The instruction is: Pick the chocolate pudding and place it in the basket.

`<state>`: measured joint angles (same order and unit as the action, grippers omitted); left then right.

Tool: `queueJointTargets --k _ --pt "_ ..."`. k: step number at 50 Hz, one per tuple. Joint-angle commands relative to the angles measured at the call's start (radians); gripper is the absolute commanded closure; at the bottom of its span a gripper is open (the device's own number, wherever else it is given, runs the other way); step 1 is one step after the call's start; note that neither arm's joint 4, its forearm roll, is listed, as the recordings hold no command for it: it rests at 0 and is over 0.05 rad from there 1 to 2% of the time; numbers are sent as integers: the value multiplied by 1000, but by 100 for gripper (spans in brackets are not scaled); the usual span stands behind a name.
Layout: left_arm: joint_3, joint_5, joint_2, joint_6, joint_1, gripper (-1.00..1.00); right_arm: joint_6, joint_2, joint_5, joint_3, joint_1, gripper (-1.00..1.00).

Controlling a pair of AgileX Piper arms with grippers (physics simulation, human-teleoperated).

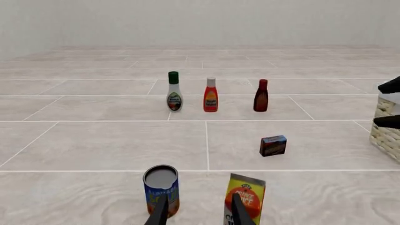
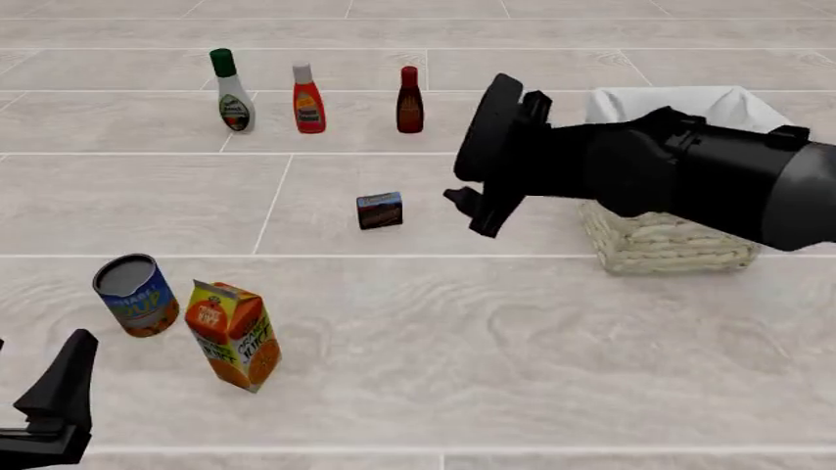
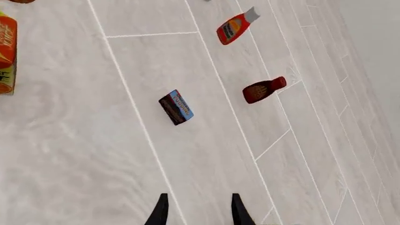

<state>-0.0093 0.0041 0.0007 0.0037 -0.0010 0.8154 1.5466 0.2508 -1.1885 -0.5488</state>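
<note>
The chocolate pudding [image 2: 379, 211] is a small dark box standing on the tiled surface; it also shows in the left wrist view [image 1: 273, 146] and the right wrist view [image 3: 176, 107]. The basket [image 2: 669, 247] stands to its right, partly hidden behind my right arm; its edge shows in the left wrist view [image 1: 387, 129]. My right gripper [image 2: 471, 212] is open and empty, in the air a little right of the pudding, pointing at it [image 3: 197, 212]. My left gripper [image 1: 198, 212] is open and empty, low at the near left [image 2: 39, 387].
Three bottles stand in a row at the back: white with a green cap [image 2: 233, 93], red with a white cap [image 2: 308, 101], dark red-brown [image 2: 409, 101]. A can [image 2: 135, 296] and an orange juice carton [image 2: 235, 335] stand just ahead of my left gripper.
</note>
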Motion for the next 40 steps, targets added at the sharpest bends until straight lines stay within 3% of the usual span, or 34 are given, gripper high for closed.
queueJointTargets --k 1,13,19,24,40 --pt "1 -3 0 2 1 -100 111 117 54 -137 0 -100" --pt "3 -2 0 0 1 -100 164 256 142 -337 0 -100" --pt "4 -5 0 1 1 -100 233 326 196 -427 18 -100" --pt "3 -4 0 1 1 -100 225 376 260 -513 15 -100" --pt "2 -2 0 0 1 -100 285 553 415 -772 23 -100"
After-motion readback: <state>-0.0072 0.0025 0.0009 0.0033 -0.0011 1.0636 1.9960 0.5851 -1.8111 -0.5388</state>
